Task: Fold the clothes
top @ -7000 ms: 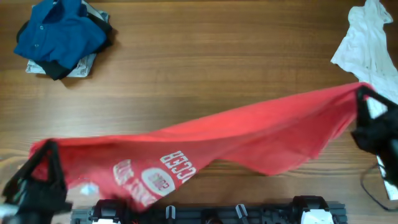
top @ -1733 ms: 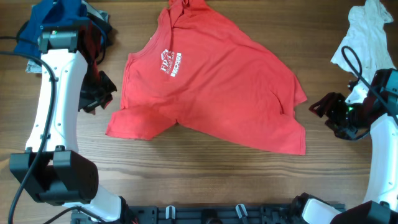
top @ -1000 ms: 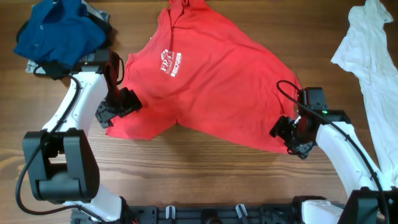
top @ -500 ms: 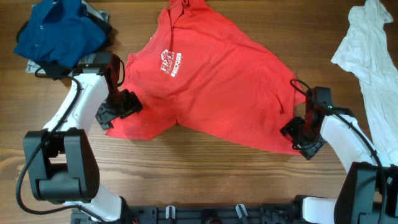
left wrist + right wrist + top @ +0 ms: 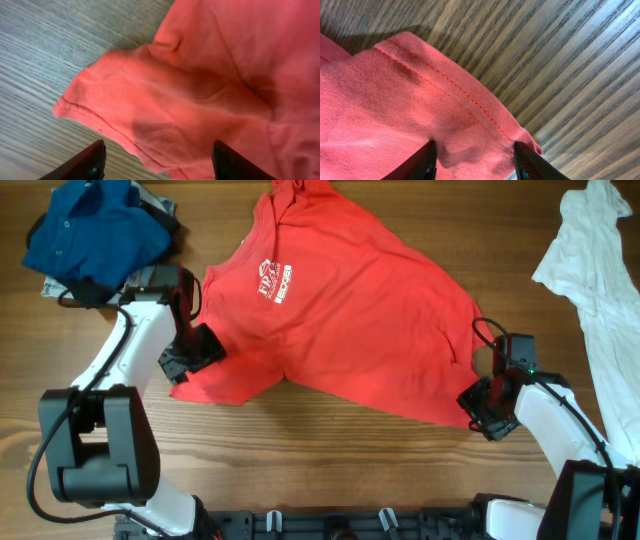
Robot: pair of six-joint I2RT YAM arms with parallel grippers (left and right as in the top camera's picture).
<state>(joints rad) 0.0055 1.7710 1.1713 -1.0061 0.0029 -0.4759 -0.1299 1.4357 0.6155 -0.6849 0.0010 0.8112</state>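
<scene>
The red T-shirt [image 5: 340,320] lies spread across the middle of the tabletop [image 5: 330,470], collar toward the left and white lettering [image 5: 275,282] facing up. It is slightly rumpled and not yet folded. Each arm has gone to an outer edge of it, probably because lifting two well-separated points keeps soft cloth taut for a first fold.

The left claw [image 5: 188,360] sits over the sleeve [image 5: 150,115] at the shirt's near-left. In its wrist view the two fingers stand wide apart astride the sleeve's edge, with cloth between them but nothing pinched.

The right claw [image 5: 482,408] is down at the near-right hem corner [image 5: 470,110]. Its fingers are also apart, somewhat narrower, with the stitched hem lying flat between them. Whether the pads already touch the fabric is hard to tell, but it has no hold on the cloth.

The blue shirt [image 5: 90,230] is bunched at the far left and the white garment [image 5: 590,260] trails down the right side. Both are well clear of the red one and appear to be waiting their turn.
</scene>
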